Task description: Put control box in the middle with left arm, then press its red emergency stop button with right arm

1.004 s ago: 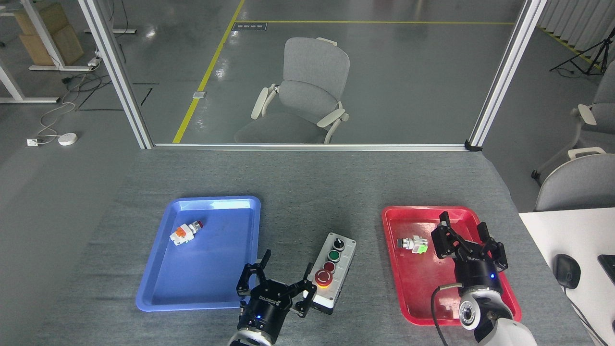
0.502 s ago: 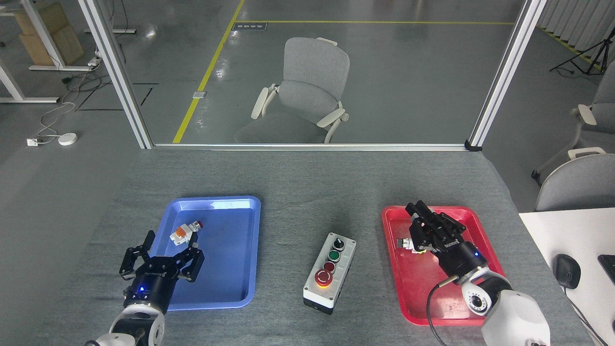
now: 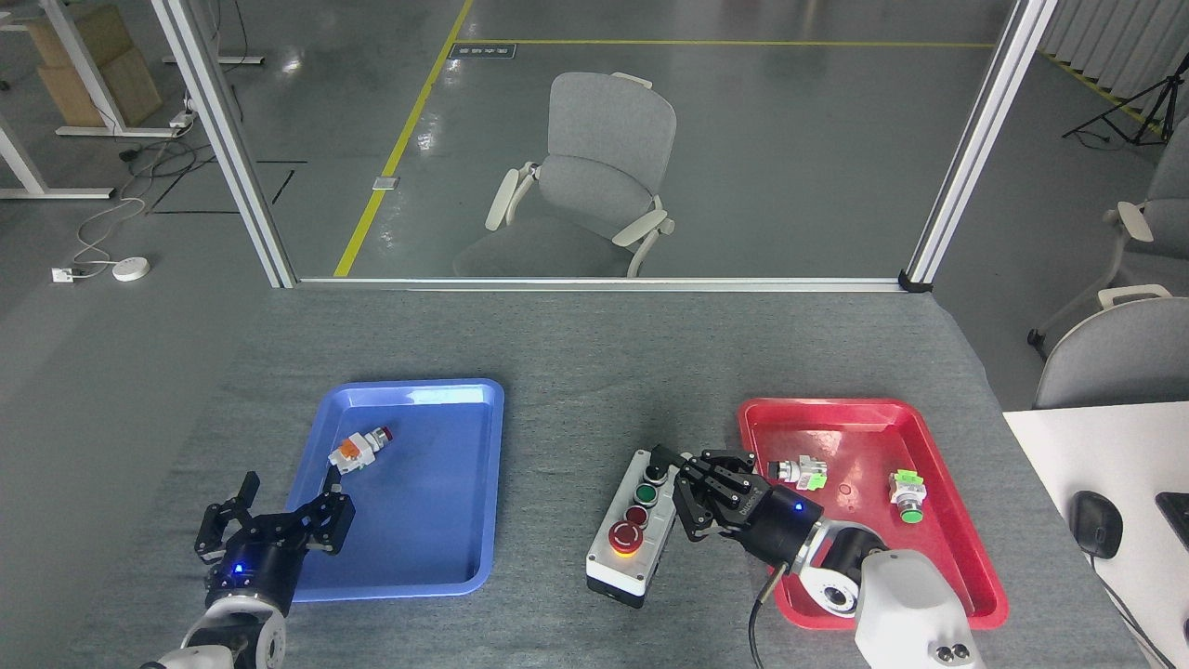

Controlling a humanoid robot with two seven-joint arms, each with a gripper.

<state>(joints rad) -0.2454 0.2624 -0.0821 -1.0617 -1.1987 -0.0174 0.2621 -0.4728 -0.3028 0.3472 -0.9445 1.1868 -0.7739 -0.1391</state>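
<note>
Box point(image 3: 637, 527) sits mid-table between trays; placing done. My left gripper point(image 3: 271, 520) is spread, empty. Right gripper point(image 3: 699, 497), fingers bunched, beside box. Next: shift over big red button point(image 3: 625, 536), press down.

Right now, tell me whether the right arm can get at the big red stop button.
Probably yes: the right pincer sits beside the control box, and nothing covers its red button.

You see the control box point(image 3: 639, 526), a long light-grey box on a black base, lying flat on the desk point(image 3: 576, 353) near the middle. Its four controls run from a far black knob through green and small red to the large red button nearest you.
</note>
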